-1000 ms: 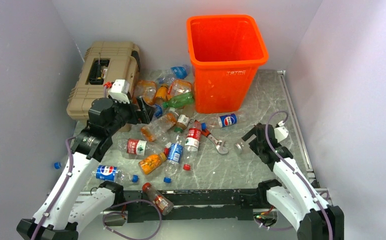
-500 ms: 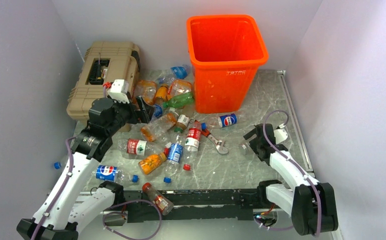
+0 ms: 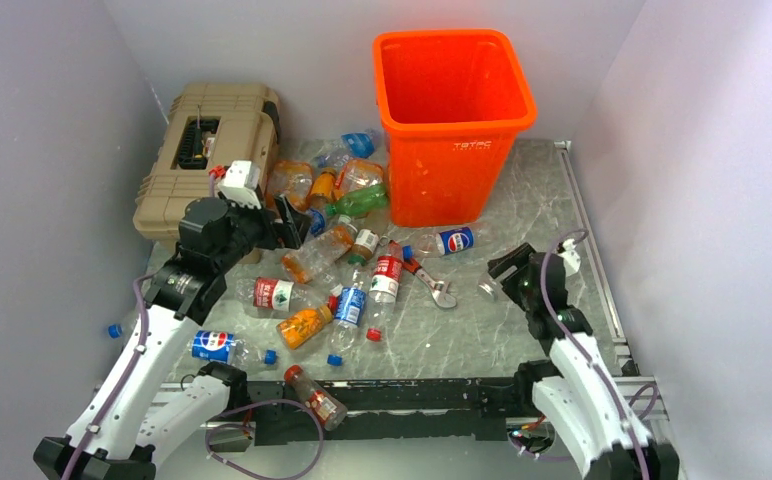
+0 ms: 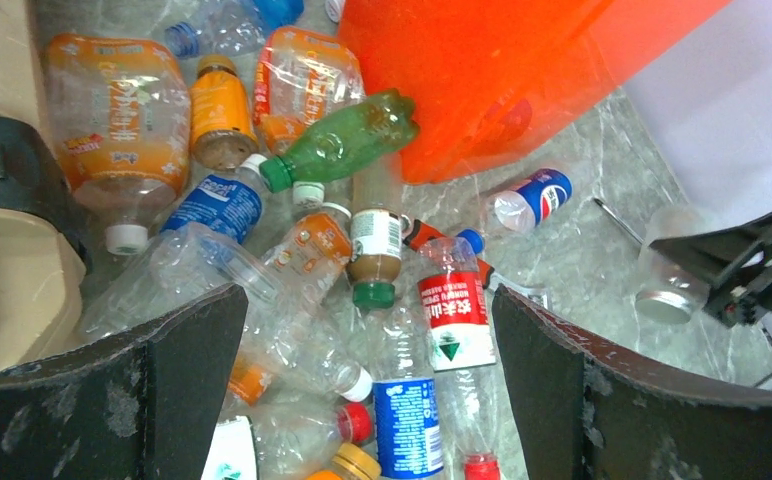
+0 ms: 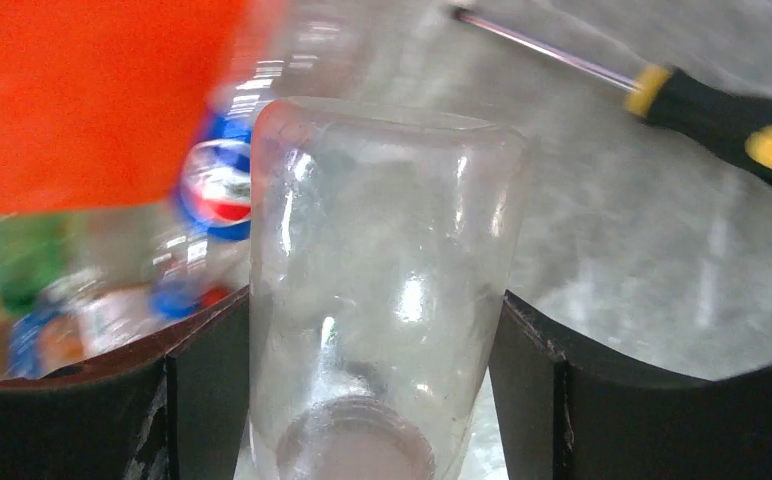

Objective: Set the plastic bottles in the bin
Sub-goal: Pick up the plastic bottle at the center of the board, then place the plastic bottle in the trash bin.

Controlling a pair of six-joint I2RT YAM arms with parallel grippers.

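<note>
Right tool (image 5: 377, 330) clamped on clear bottle (image 5: 382, 230).
Bottle transparent, undented, grey cap end toward wrist; left tool (image 4: 367, 300) wide apart.

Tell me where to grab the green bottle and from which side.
Grip the green bottle across its mid-body, coming from above. It lies on its side atop other bottles, base by the bin, so its top and flanks look clear while the neck end is crowded.

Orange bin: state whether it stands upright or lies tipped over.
Upright. In the top view the bin stands on its base with its open mouth facing up and its rim level.
</note>
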